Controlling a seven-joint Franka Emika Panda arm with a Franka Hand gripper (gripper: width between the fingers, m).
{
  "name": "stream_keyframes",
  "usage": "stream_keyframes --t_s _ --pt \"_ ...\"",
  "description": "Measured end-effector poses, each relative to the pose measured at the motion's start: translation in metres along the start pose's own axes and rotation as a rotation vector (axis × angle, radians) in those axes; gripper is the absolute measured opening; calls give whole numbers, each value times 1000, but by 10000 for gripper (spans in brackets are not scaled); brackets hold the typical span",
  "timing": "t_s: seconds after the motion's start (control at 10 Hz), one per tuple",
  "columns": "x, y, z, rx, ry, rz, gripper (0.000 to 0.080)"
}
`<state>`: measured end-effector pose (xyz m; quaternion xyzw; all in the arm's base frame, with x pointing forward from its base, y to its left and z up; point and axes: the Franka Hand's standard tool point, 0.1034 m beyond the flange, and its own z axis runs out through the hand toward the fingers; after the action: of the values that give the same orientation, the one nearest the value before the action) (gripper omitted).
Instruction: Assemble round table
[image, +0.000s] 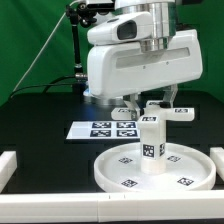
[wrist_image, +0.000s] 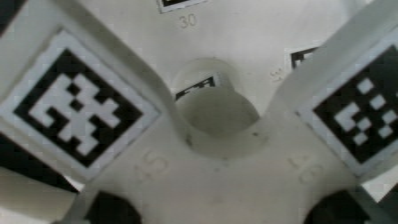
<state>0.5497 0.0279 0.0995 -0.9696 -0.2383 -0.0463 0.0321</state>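
Observation:
The large rimmed round disc lies flat at the front of the black table. The short cylindrical post stands upright on its middle, a tag on its side. Right over the post's top hangs the flat cross-shaped piece, and my gripper is shut on it from above. Whether the cross touches the post, I cannot tell. In the wrist view the cross-shaped piece fills the picture, with tagged arms and the round post seen below between two of them. My gripper shows only as two dark fingertips at its edge.
The marker board lies flat behind the disc. White straight rails edge the black surface at the exterior view's left, front and right. A green backdrop and cables stand behind the arm.

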Motion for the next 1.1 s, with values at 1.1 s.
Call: stream_keyframes --t_s 1.1 --pt "9 0 -3 16 66 863 445"
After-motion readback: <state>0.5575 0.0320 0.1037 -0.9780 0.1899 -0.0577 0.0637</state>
